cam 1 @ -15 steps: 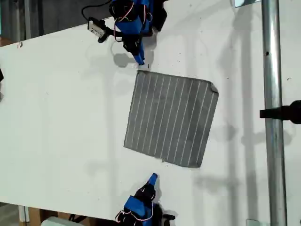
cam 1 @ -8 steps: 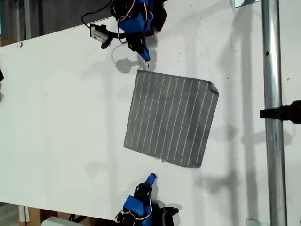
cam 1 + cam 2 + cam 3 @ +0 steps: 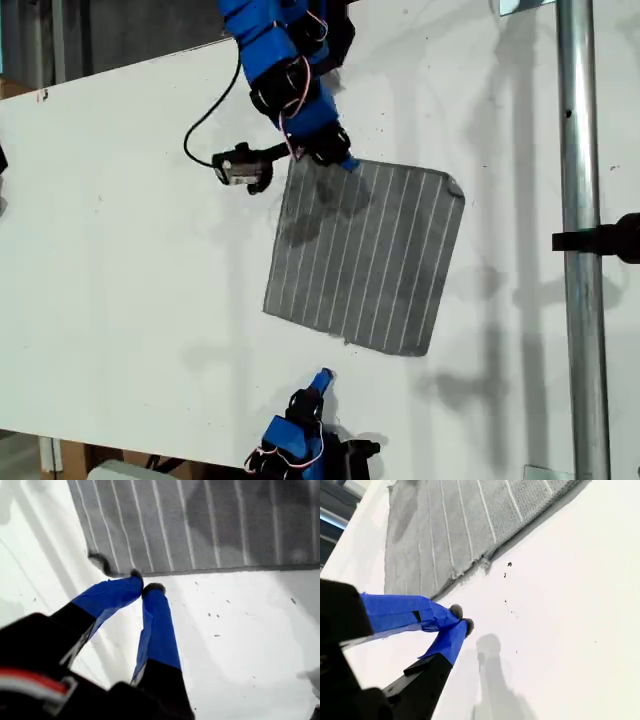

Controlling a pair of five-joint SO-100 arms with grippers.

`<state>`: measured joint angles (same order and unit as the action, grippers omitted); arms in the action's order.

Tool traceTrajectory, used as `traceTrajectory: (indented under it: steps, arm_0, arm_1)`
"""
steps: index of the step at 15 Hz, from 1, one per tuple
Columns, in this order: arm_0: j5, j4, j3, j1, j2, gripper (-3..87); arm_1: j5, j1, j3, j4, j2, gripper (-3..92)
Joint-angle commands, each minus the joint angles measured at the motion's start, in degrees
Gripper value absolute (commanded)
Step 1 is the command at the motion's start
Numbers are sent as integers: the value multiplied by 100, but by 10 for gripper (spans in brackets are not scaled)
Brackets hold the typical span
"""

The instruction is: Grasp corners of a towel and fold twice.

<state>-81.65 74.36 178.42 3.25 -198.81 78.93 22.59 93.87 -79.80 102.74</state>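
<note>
Exterior view: grey white-striped soft rectangular towel flat, zero folds yet, first gripper and second gripper both closed, empty.

A white tabletop fills nearly all of the exterior view, its surface smooth and marked with a few small dark specks. A shiny metal pole runs from top to bottom along the exterior view's right, with a black clamp fixed to it. Soft grey shadows fall across the white surface. Beyond the tabletop's edge at the exterior view's upper left lies a dark area.
</note>
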Motion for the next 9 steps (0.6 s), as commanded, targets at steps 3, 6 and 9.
traceTrajectory:
  steps: [3,6,9]
  arm_0:
    - [-70,-35,35,79,-18,-28]
    - [-70,-35,35,193,-18,-28]
    - [-70,-35,35,220,-18,-28]
  arm_1:
    - [-79,729,-2689,123,-1934,218]
    - [-149,940,-2575,-290,-2013,403]
    - [-70,1213,-2874,-475,-3129,390]
